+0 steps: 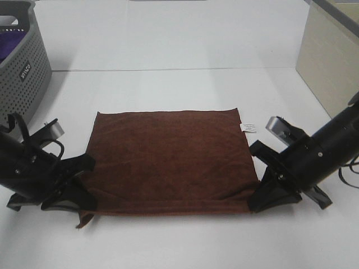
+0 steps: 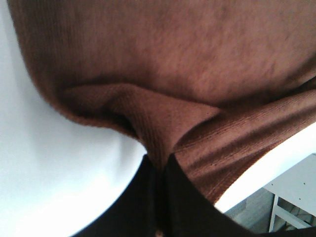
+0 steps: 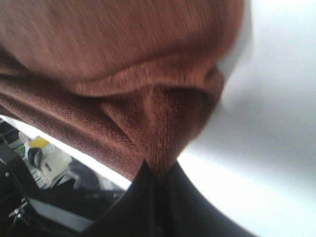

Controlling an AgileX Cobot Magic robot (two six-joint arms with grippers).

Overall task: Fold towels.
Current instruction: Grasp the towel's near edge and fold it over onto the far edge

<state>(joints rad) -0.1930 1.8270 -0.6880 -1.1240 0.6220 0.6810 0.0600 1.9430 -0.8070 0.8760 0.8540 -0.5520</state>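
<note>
The dark reddish-brown towel (image 1: 168,159) lies spread on the white table, with a small white tag (image 1: 246,128) at its far right corner edge. My left gripper (image 1: 84,188) is shut on the towel's near left corner; the left wrist view shows the cloth (image 2: 163,123) pinched between the closed fingers (image 2: 143,197). My right gripper (image 1: 259,190) is shut on the near right corner; the right wrist view shows the cloth (image 3: 158,128) bunched into the closed fingers (image 3: 177,202). Both held corners sit slightly raised off the table.
A grey perforated laundry basket (image 1: 25,67) with purple cloth inside stands at the far left. A beige panel (image 1: 328,61) stands at the far right. The white table (image 1: 179,89) stretches behind the towel.
</note>
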